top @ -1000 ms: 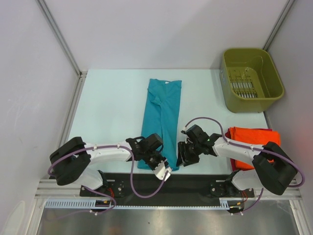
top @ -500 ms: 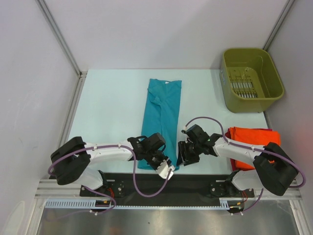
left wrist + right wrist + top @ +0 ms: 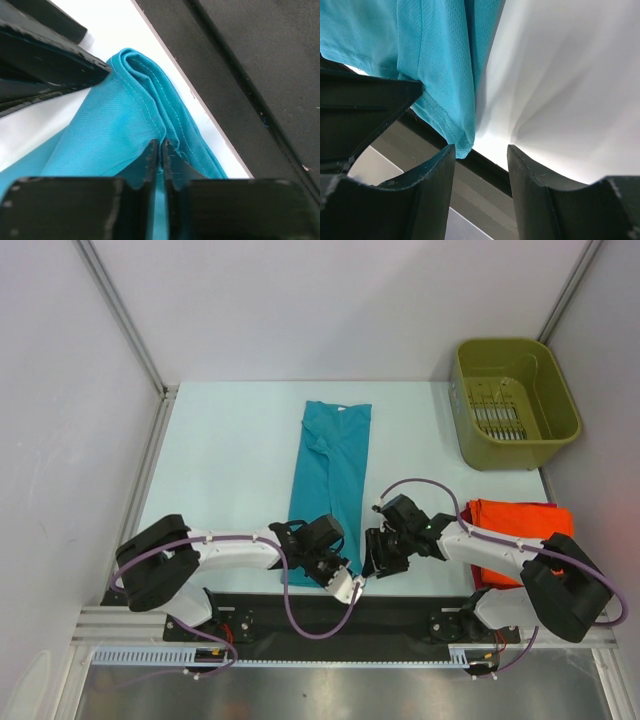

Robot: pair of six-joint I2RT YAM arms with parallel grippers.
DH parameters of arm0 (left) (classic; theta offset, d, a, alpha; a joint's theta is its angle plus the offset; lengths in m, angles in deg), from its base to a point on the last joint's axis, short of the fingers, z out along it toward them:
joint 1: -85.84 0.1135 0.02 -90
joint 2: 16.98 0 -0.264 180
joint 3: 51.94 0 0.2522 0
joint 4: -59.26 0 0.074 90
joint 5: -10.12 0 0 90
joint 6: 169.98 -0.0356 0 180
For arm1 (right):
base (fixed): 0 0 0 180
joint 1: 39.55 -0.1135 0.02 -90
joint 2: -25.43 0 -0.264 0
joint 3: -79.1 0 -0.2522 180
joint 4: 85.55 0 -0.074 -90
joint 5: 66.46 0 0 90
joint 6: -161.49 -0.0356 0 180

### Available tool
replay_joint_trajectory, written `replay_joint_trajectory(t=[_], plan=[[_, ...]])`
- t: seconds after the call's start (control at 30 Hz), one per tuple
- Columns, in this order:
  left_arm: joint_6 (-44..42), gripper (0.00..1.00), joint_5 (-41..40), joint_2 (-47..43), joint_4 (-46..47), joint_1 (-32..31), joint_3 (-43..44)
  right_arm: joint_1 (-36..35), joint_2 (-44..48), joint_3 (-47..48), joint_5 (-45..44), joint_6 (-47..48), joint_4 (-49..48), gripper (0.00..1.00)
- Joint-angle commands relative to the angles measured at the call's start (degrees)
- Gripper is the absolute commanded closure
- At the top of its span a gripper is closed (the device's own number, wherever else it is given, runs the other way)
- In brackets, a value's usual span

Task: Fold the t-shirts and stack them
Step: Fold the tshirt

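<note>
Nearest, at the bottom of the top view, a black strip (image 3: 400,615) runs along the table's near edge in front of both arm bases. Just beyond it the left gripper (image 3: 161,146) has its fingers drawn almost together, pinching a stitched fold of the plain teal blue-green cloth t-shirt (image 3: 115,125) at its near right corner, close to the strip. In the left wrist view a black bar (image 3: 45,65) crosses the upper left, with its tip against the crest of that fold.

The right gripper (image 3: 480,148) sits just to the right of that corner. Its fingers are spread apart and hold nothing. In its own view the shirt's hemmed corner ends beside the left-hand finger, over the pale table (image 3: 220,450).

In the top view the teal shirt lies as a long narrow band from lower centre up to the middle of the frame. The left arm (image 3: 235,548) and its wrist cover the near hem. At lower right a folded bright orange-red cloth t-shirt (image 3: 525,520) lies on the table, and the white right arm (image 3: 480,545) crosses over its near left part. Farthest, at upper right, stands an olive-green plastic bin (image 3: 520,455) with a grey slotted thing (image 3: 497,418) inside, too small to tell what it is.

Compared with a second ago, the left arm's dark elbow block has shifted right. Its gripper has shifted only slightly right at the corner. The right gripper, both shirts and the bin lie where they did.
</note>
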Motion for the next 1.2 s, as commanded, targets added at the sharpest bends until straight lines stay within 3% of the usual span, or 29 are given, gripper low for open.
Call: replay_joint_trajectory(t=[0.0,0.03,0.23,0.53,0.77,1.0,1.1,1.13,1.17], plan=[[-0.15,0.91,-0.76,-0.45,-2.27,-0.52,1.46,0.55,2.08,-0.64,-0.80,0.38,-0.23,0.49],[0.98,0.99,-0.85,-0.62,-2.44,-0.52,1.64,0.72,2.16,-0.56,-0.71,0.29,-0.23,0.49],[7.93,1.00,0.99,-1.68,-6.83,-0.52,9.02,0.90,1.28,0.23,-0.01,0.90,-0.23,0.49],[4.87,1.00,2.49,-4.75,-19.57,0.71,9.64,0.11,1.37,0.23,-0.01,1.34,-0.05,0.48],[1.09,1.00,2.58,-6.08,-18.54,2.03,3.41,-1.82,-0.82,1.37,-0.18,0.99,-1.11,0.48],[-1.29,1.00,2.14,-4.58,-16.51,2.21,2.61,-3.40,-3.55,2.78,-0.89,-0.24,-2.34,0.45],[-2.52,0.88,2.58,-5.54,-18.09,2.47,2.34,-3.93,-4.51,3.48,-1.50,-0.24,-2.16,0.45],[-2.95,0.70,2.84,-5.81,-19.40,2.65,2.43,-4.19,-4.69,3.66,-1.59,-0.24,-2.25,0.45],[-2.96,0.66,3.28,-6.59,-20.28,2.73,3.13,-4.46,-4.78,3.75,-1.59,-0.32,-2.34,0.45]])
